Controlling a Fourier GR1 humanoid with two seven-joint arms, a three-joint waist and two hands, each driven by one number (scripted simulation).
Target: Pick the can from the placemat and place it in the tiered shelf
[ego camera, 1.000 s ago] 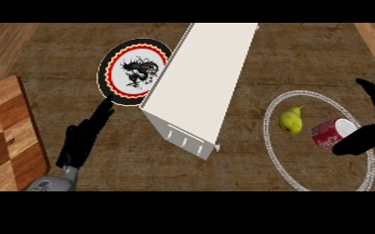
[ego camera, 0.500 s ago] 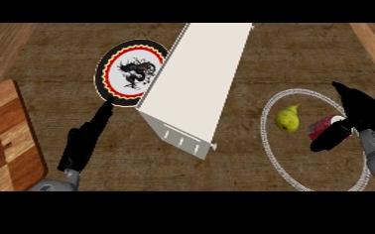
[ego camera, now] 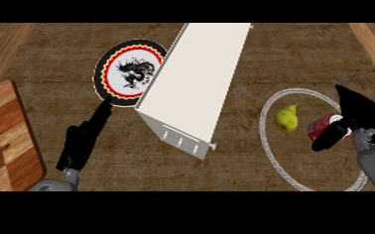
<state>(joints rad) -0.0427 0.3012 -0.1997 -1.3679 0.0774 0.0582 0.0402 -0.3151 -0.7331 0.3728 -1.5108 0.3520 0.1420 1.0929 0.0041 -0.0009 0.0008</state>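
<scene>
On the right side of the worktop (ego camera: 234, 173), over the round placemat (ego camera: 296, 153), what is changing? — Operator

The right hand (ego camera: 350, 115) is closing on the red can (ego camera: 321, 127). One second ago it was standing off at the view's right edge, clear of the can. Half a second ago it was coming over it. Now the fingers are pointing out beyond the can's far side and the thumb is lying over its near side, so the hand is still open and is not yet holding the can. The can is leaning and is sitting inside the placemat's ring, just beside the yellow-green pear (ego camera: 286, 118). — Technician

Is the can leaving the placemat yet? — Operator

That is not showing; the can is occupying almost the same place as before. Judgement: the grasp step is continuing, while lift and transfer are remaining. The white tiered shelf (ego camera: 199, 79) is standing well apart to the left, with the pear lying between, so the carry is likely needing height to clear the pear. The left hand (ego camera: 82, 140) is resting with straight fingers, its fingertips at the lower rim of the patterned plate (ego camera: 104, 79), unchanged. — Technician
</scene>
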